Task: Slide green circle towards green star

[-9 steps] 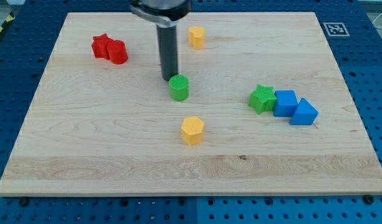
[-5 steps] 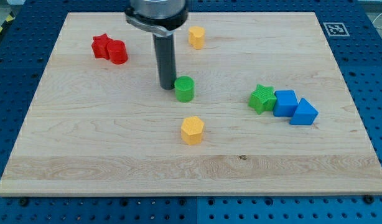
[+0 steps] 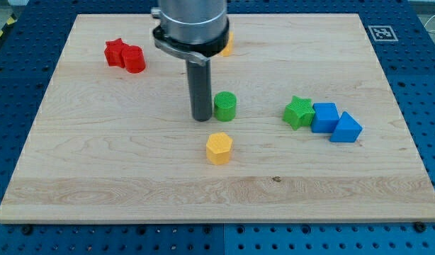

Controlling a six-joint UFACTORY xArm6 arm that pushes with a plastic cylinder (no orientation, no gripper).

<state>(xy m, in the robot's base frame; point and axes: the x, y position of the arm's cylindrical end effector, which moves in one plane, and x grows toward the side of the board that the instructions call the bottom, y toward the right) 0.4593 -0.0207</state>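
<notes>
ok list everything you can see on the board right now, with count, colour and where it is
green circle: 1, green, near the board's middle, just right of my tip
green star: 1, green, right part of the board, touching the blue blocks' left end
blue blocks: 2, blue, right of the star, side by side
red blocks: 2, red, top left, one star-shaped, touching
yellow block: 1, yellow, below the circle
second yellow block: 1, yellow, near the top, mostly hidden behind the arm
board: 1, light wood
marker tag: 1, black and white, top right corner
my tip: 1, dark rod, just left of the circle
</notes>
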